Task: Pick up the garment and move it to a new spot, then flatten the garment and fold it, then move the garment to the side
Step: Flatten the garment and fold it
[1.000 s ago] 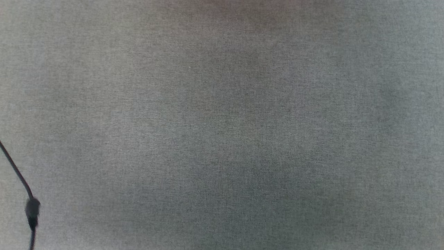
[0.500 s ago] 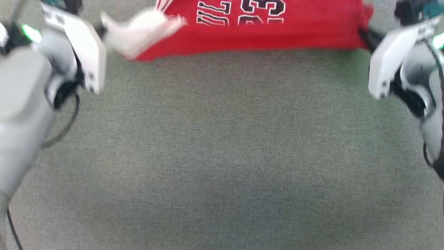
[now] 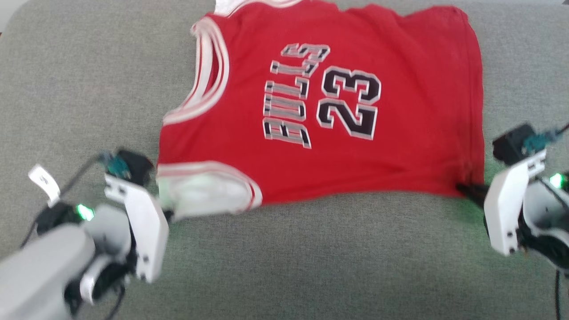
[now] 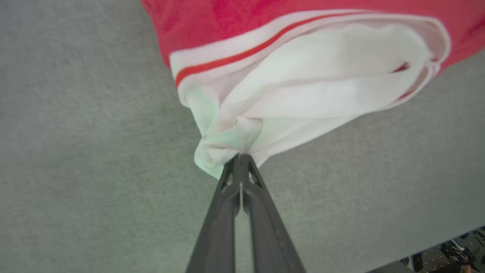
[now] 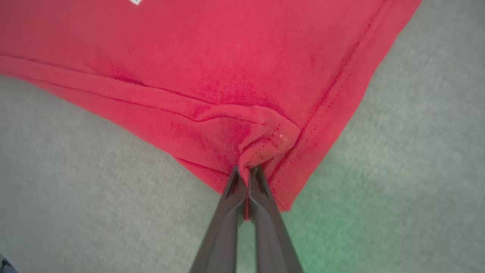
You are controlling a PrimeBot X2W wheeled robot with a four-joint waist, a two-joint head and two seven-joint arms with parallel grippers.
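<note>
Grey cushion (image 3: 284,266) has loads of bare room near and left. Jersey (image 3: 355,155) lies spread over the far half, its near edge running between both arms: left gripper (image 4: 239,159) pinched tight on the white armhole corner, right gripper (image 5: 246,170) clamped on the red hem corner.

Indoor setting of uncertain kind, possibly domestic or a test room. Broad grey woven-fabric surface (image 3: 284,266), soft and upholstered in look, rounded at far left corner (image 3: 22,22), as on a sofa seat or mattress. Past its edge, dark cluttered patch (image 4: 451,252), too blurred to identify.
</note>
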